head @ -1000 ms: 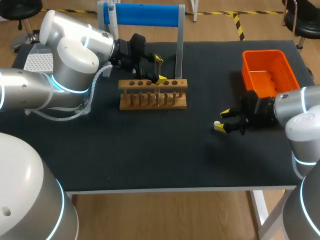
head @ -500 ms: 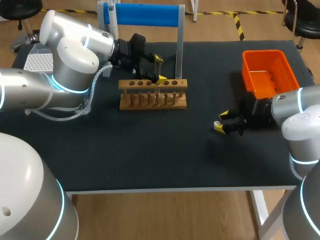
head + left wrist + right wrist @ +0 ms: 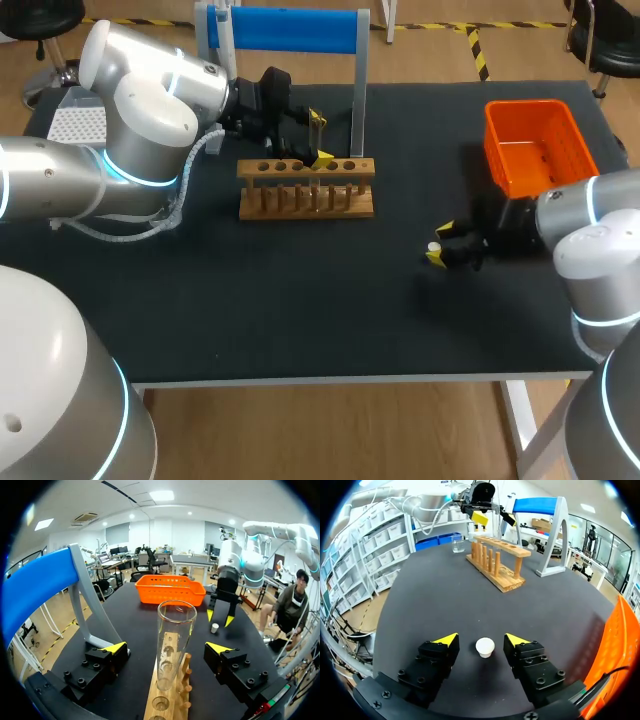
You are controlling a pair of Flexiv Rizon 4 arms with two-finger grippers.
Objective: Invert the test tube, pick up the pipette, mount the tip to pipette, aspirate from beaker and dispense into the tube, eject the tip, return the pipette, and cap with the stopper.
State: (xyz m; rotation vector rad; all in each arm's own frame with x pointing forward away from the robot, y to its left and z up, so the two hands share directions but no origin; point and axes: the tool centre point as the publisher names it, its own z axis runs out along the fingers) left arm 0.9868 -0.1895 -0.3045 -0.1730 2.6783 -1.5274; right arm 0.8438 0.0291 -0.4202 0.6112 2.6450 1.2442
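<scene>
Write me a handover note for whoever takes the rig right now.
Left gripper: open, fingers either side of the test tube, not touching it; the tube stands upright, mouth up, in the wooden rack.
Right gripper: open, straddling the white stopper on the table.
Done: tube righted in the rack; neither gripper holds the pipette; liquid in the tube cannot be told.
Right: grip the stopper, cap the tube.

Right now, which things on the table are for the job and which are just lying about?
For the job: test tube, wooden rack, white stopper, beaker.
Just lying about, it seems: orange basket, blue stand.
</scene>
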